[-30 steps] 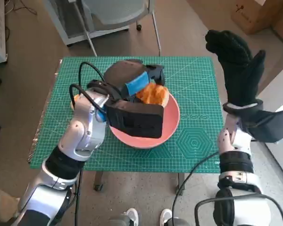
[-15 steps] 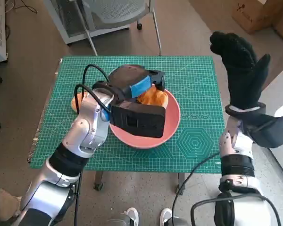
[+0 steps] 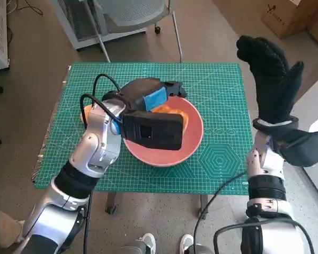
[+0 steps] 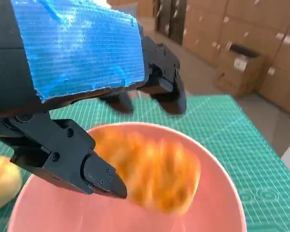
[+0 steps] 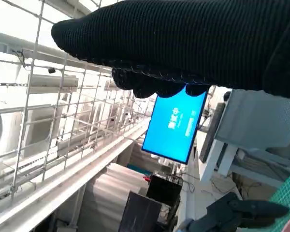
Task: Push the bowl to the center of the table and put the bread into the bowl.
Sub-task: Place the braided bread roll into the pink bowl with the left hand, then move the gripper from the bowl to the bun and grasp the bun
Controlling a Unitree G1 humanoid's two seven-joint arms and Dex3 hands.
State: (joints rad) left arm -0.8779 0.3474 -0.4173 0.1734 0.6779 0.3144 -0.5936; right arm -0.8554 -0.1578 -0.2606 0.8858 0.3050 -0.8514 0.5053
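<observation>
Overhead, you see the bread (image 3: 172, 116) lying in the pink bowl (image 3: 193, 142) mid-mat, the left hand (image 3: 148, 96) above it, the right hand (image 3: 273, 76) raised, fingers together, empty. Left wrist: fingers (image 4: 164, 82) parted over the bread (image 4: 157, 174), gripping nothing. Right wrist: glove, the room and a blue screen.

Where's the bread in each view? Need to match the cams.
Head view: bread lies in the pink bowl, partly under the left robot hand.
Left wrist view: blurred orange bread inside the bowl, below the robot hand's black fingers.
Right wrist view: bread not in it; only a sliver of pink at the corner, likely the bowl.
Shared landmark: the green cutting mat.
</observation>
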